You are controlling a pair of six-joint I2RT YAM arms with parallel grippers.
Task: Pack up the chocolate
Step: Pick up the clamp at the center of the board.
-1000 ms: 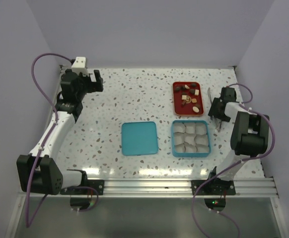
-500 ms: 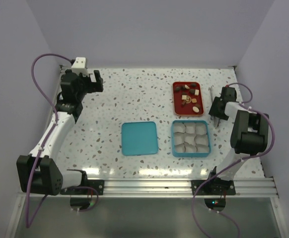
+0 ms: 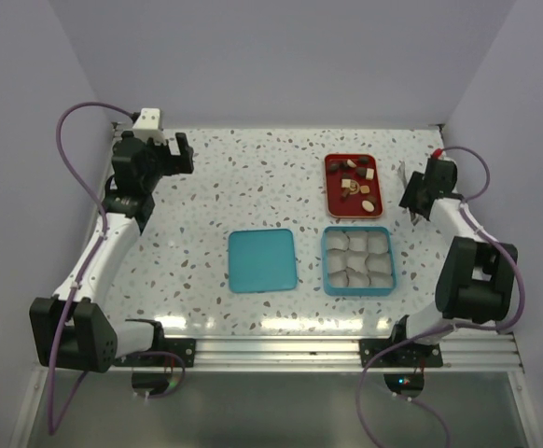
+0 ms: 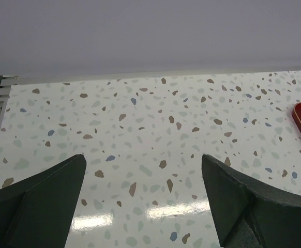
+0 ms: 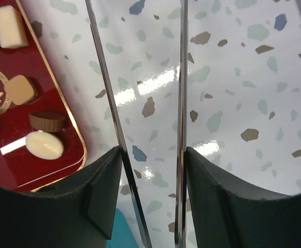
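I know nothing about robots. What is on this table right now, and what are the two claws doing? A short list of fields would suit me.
chocolates: about twelve, all on the red tray
teal box: open, nine paper cups, all empty
lid: flat on the table, left of the box
left gripper: open, empty, over the table's far left
right gripper: shut on metal tweezers, just right of the tray
packed so far: none

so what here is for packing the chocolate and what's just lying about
For the job: small brown and cream chocolate pieces; red rectangular tray; square teal box of paper cups; thin metal tweezers in right gripper.
Lying about: flat teal square lid.
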